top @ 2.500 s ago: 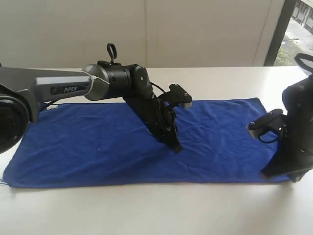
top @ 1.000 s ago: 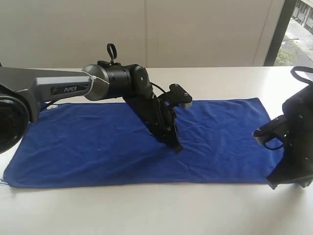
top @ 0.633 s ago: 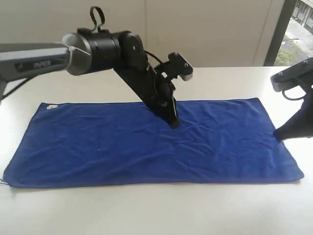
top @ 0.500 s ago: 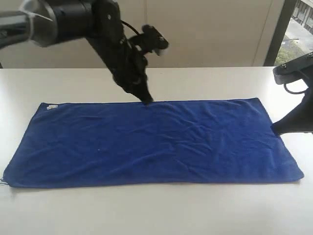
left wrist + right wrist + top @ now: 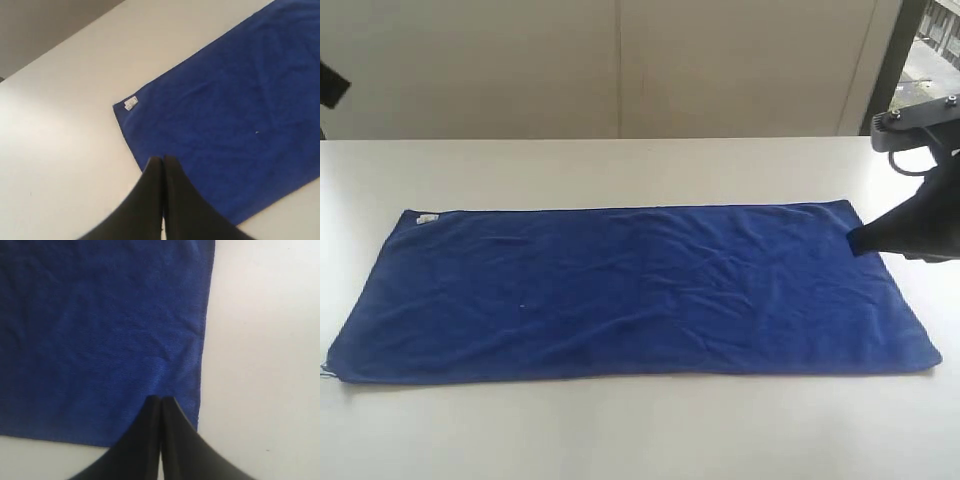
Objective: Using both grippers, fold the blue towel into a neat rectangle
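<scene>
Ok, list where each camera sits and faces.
Exterior: off the arms, facing across the table at the blue towel; right tool at the picture's right.
Left wrist: above the towel's corner with the white label, looking down; shut left tool shows.
Right wrist: above the towel's side edge, looking down; shut right tool shows.
Shared: exterior and left wrist both show that label.

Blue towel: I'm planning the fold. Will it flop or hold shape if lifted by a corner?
Probably floppy: the blue towel lies flat with soft wrinkles, so a lifted corner should drape. Likely light: its edges look thin against the table.
</scene>
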### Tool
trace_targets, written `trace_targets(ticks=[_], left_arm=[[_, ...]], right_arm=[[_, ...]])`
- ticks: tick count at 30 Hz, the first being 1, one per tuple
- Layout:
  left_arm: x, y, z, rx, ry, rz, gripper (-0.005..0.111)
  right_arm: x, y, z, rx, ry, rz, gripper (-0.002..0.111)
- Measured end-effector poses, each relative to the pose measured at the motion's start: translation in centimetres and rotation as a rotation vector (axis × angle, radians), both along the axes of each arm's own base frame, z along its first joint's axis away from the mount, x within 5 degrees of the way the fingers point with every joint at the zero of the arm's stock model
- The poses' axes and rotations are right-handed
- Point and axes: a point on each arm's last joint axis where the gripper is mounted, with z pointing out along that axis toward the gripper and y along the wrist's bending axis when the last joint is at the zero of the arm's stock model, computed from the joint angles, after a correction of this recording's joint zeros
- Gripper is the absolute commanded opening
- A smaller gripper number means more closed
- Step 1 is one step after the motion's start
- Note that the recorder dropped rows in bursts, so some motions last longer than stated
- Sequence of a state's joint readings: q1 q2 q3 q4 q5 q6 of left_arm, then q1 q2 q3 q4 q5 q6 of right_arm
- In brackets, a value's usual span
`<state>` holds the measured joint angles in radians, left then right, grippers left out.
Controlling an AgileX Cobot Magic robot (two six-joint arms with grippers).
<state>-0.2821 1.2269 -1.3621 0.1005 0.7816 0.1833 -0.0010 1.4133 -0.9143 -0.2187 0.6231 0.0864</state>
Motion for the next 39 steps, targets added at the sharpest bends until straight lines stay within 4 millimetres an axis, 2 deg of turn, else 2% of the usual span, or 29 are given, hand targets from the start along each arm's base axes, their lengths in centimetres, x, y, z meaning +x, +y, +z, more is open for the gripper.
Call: trace_targets(ticks=[3, 6, 9, 14, 18, 21, 25, 28, 31, 36, 39], left_arm=[[-3.6, 1.0, -0.8, -0.042, -0.042, 0.024, 0.0], [-6.0, 1.8, -3.8, -0.085, -0.042, 0.07, 0.0], [-7.8, 2.5, -6.6, -0.176, -0.114, 0.15, 0.0], [-10.8, 3.4, -10.1, -0.339, -0.263, 0.213, 0.0], [-12.3, 3.9, -13.7, -0.332, -0.271, 0.208, 0.0], [-12.8, 4.0, -15.8, -0.331, -0.253, 0.213, 0.0], [-12.5, 4.2, -16.4, -0.347, -0.239, 0.256, 0.0], [-12.1, 4.9, -17.1, -0.355, -0.182, 0.36, 0.0], [-11.4, 5.8, -17.6, -0.344, -0.142, 0.457, 0.0], [-10.8, 6.5, -17.8, -0.336, -0.133, 0.525, 0.0], [-10.6, 6.6, -17.7, -0.341, -0.146, 0.526, 0.0]], right_arm=[[0.0, 0.1, 0.0, 0.022, 0.0, -0.01, 0.0], [0.0, 0.2, 0.0, 0.034, 0.0, -0.015, 0.0], [0.1, 0.2, 0.0, 0.037, -0.009, -0.014, 0.0], [0.6, 0.3, 0.3, 0.047, -0.072, -0.004, 0.0], [1.6, 0.3, -1.0, 0.05, -0.068, -0.001, 0.01], [2.6, -0.4, -2.7, 0.056, -0.031, -0.024, 0.023], [4.1, -2.1, -4.6, 0.069, 0.027, -0.084, 0.034], [5.3, -3.2, -5.7, 0.084, 0.08, -0.107, 0.035], [6.8, -3.5, -6.3, 0.103, 0.111, -0.077, 0.035], [9.6, -3.7, -6.9, 0.124, 0.13, -0.054, 0.035], [10.7, -4.4, -7.3, 0.12, 0.149, -0.053, 0.035]])
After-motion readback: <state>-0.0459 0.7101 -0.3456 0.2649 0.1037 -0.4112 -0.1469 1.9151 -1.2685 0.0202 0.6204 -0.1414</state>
